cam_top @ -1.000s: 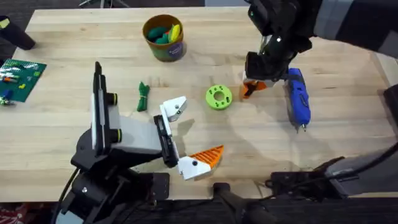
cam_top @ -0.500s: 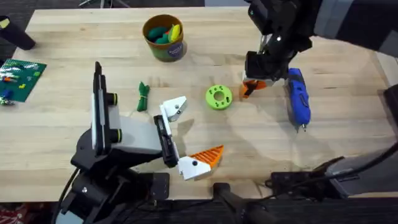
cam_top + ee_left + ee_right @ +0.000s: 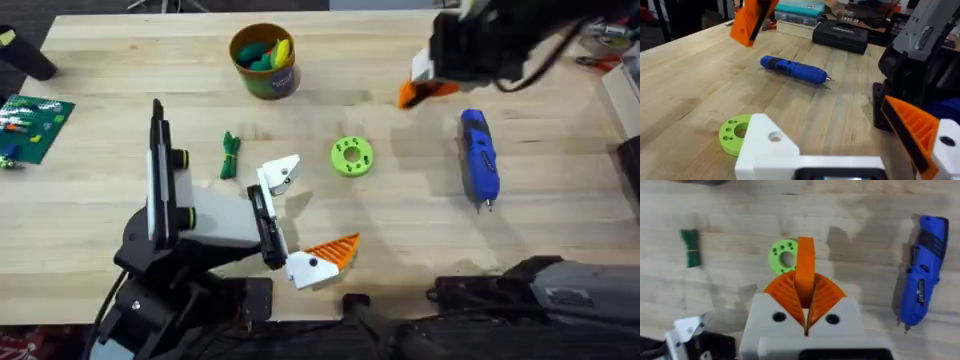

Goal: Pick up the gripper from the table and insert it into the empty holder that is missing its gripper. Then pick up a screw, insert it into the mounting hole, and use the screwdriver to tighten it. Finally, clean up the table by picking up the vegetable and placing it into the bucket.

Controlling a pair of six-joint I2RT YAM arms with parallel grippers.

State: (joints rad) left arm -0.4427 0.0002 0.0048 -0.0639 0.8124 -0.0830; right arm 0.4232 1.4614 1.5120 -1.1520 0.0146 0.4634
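Overhead: right pincer [image 3: 425, 85] raised near the surface's far right edge, pinching the orange gripper piece [image 3: 412, 92], lifted clear of the wood, presumably for carrying to the mount. Left pincer [image 3: 305, 215] rests low near the front edge, spread wide, one finger the bare white empty holder [image 3: 280, 173], the other carrying an orange triangular tip [image 3: 335, 250]; it seems parked open to present the holder. Dark green vegetable [image 3: 231, 155] just left of the holder, green disc [image 3: 351, 155] to its right, blue screwdriver [image 3: 479, 157] toward the right edge, brown-green bucket [image 3: 263, 60] near the far edge. Left wrist: holder [image 3: 767, 145] in the foreground, piece [image 3: 747, 22] hanging beyond, apart from it. Right wrist: pads pressed on the piece [image 3: 805, 272], which stands upright above disc [image 3: 784, 256].
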